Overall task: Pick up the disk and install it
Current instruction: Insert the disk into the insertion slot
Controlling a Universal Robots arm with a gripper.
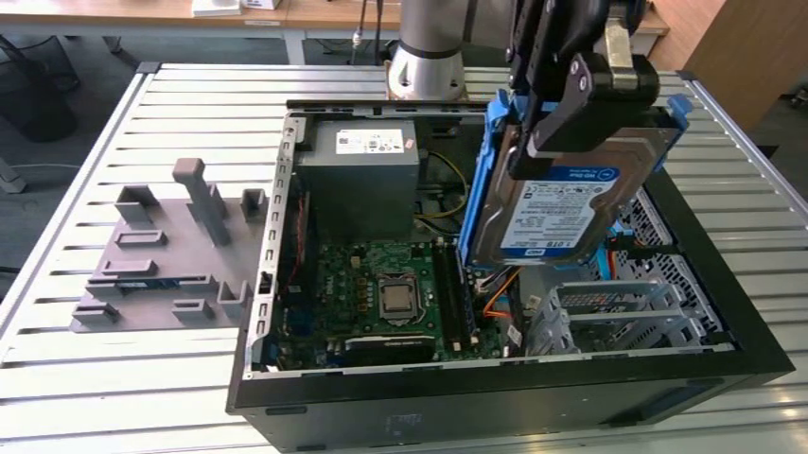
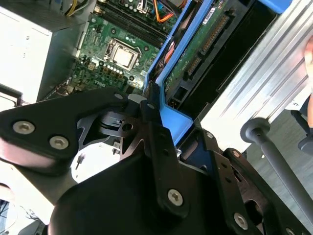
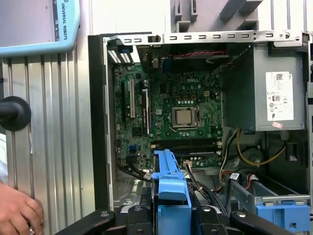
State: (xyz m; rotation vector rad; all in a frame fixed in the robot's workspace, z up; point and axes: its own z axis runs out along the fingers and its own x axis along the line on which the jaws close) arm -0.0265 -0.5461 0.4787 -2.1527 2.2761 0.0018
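Exterior view: shows the disk [image 1: 562, 203] pinched at its blue frame by the gripper [image 1: 559, 137], label outward, hanging steeply tilted above the open computer case [image 1: 505, 402], toward the exterior view's right. Shows the grey power supply [image 1: 360, 175] and motherboard [image 1: 378, 284] inside. In the first wrist view, shows a person's hand [image 3: 17, 210] beside the slatted table [image 3: 58, 147].

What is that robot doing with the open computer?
The robot arm is working on fitting a disk into the computer. Its end effector is clamped on the disk, the silver one with the blue frame. It holds the disk up on edge above the open computer case, toward the exterior view's right. The disk is not in its place yet. Inside the case are a green circuit board and a grey power box. A person's hand is near the case.
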